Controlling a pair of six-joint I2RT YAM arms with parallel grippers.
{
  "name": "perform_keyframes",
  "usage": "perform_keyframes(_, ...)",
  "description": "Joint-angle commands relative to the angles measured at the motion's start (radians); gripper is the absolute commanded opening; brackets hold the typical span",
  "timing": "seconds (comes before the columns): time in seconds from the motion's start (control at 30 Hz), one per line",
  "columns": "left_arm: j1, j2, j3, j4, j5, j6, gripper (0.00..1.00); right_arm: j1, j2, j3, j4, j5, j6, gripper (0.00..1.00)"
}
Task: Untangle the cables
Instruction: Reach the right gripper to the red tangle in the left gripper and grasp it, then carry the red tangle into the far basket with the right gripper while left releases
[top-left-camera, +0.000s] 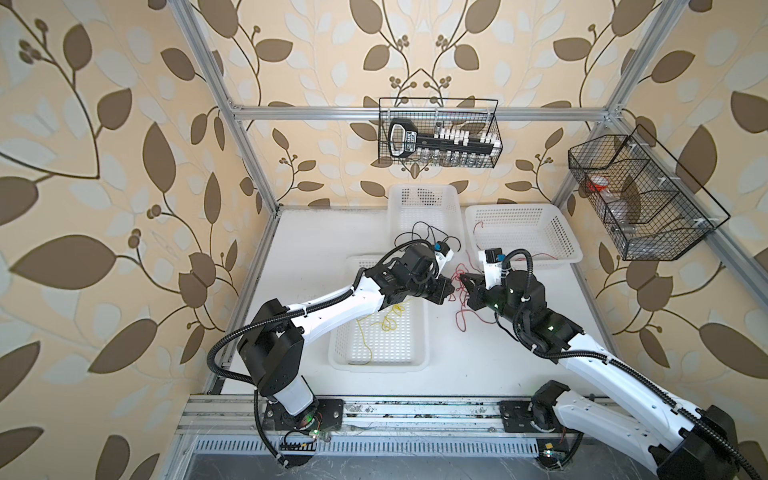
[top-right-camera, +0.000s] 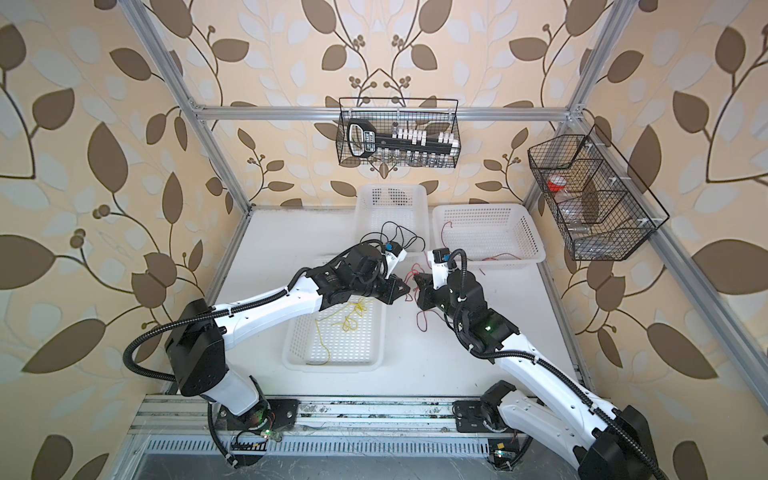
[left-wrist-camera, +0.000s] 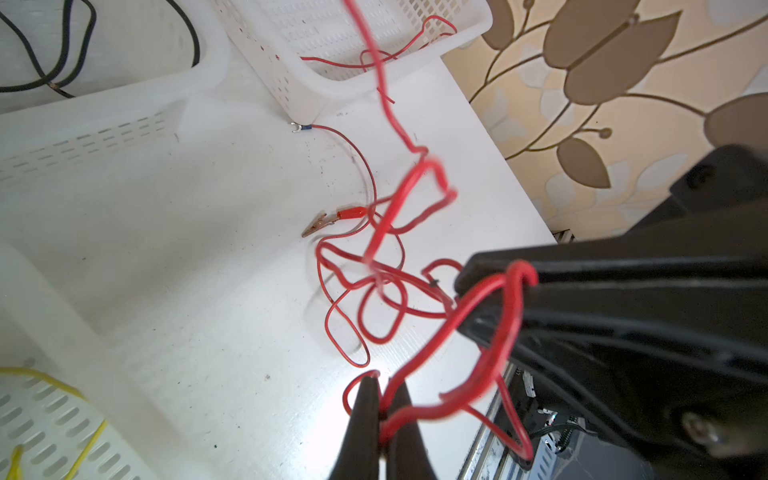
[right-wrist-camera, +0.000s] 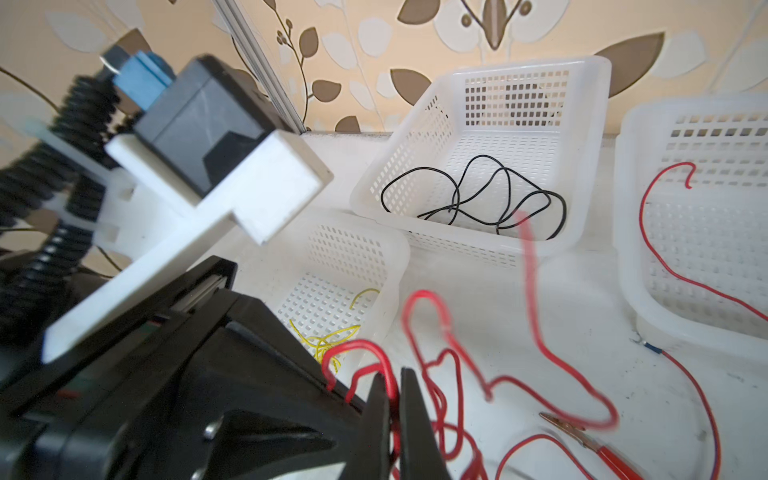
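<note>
A tangle of red cables lies on the white table between my two grippers, with a copper clip in a red sleeve and a blue fork terminal at its ends. My left gripper is shut on a red strand. The right gripper is shut on another red loop right beside it, and the two nearly touch tip to tip in both top views. A yellow cable lies in the near basket, a black cable in the far basket, and a red cable in the right basket.
Three white plastic baskets stand on the table: near, far and right. Two black wire baskets hang from the frame, at the back and on the right. Aluminium posts edge the table.
</note>
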Motion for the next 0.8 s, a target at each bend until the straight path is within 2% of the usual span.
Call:
perform_keyframes(0.0, -0.012, -0.022, 0.02, 0.001, -0.018, 0.027, 0.0, 0.0, -0.035, -0.016, 0.006, 0.12, 0.006, 0.0)
perform_keyframes(0.13, -0.011, -0.057, -0.005, -0.018, -0.084, 0.038, 0.0, -0.016, -0.052, -0.009, -0.041, 0.247, 0.026, 0.0)
perform_keyframes(0.2, -0.012, -0.08, -0.013, -0.024, -0.118, 0.044, 0.0, -0.051, -0.052, -0.007, -0.071, 0.273, 0.055, 0.0)
perform_keyframes(0.27, -0.012, -0.098, -0.023, -0.025, -0.148, 0.046, 0.03, -0.105, -0.052, -0.01, -0.088, 0.249, 0.09, 0.0)
perform_keyframes(0.3, -0.012, -0.108, -0.026, -0.027, -0.161, 0.048, 0.22, -0.14, -0.053, -0.012, -0.093, 0.221, 0.105, 0.0)
perform_keyframes(0.33, -0.012, -0.115, -0.028, -0.025, -0.168, 0.048, 0.35, -0.168, -0.051, -0.014, -0.09, 0.19, 0.118, 0.0)
perform_keyframes(0.37, -0.012, -0.12, -0.03, -0.022, -0.171, 0.053, 0.4, -0.192, -0.052, -0.016, -0.085, 0.168, 0.122, 0.0)
perform_keyframes(0.43, -0.012, -0.128, -0.032, -0.014, -0.166, 0.065, 0.59, -0.226, -0.049, -0.005, -0.084, 0.154, 0.123, 0.0)
perform_keyframes(0.63, -0.012, -0.157, -0.063, 0.018, -0.161, 0.07, 0.86, -0.259, -0.01, 0.065, -0.089, 0.214, 0.086, 0.0)
perform_keyframes(0.7, -0.012, -0.16, -0.08, 0.03, -0.16, 0.066, 0.99, -0.265, 0.013, 0.084, -0.08, 0.247, 0.078, 0.0)
perform_keyframes(0.77, -0.012, -0.161, -0.094, 0.041, -0.157, 0.062, 0.99, -0.268, 0.038, 0.101, -0.064, 0.287, 0.078, 0.0)
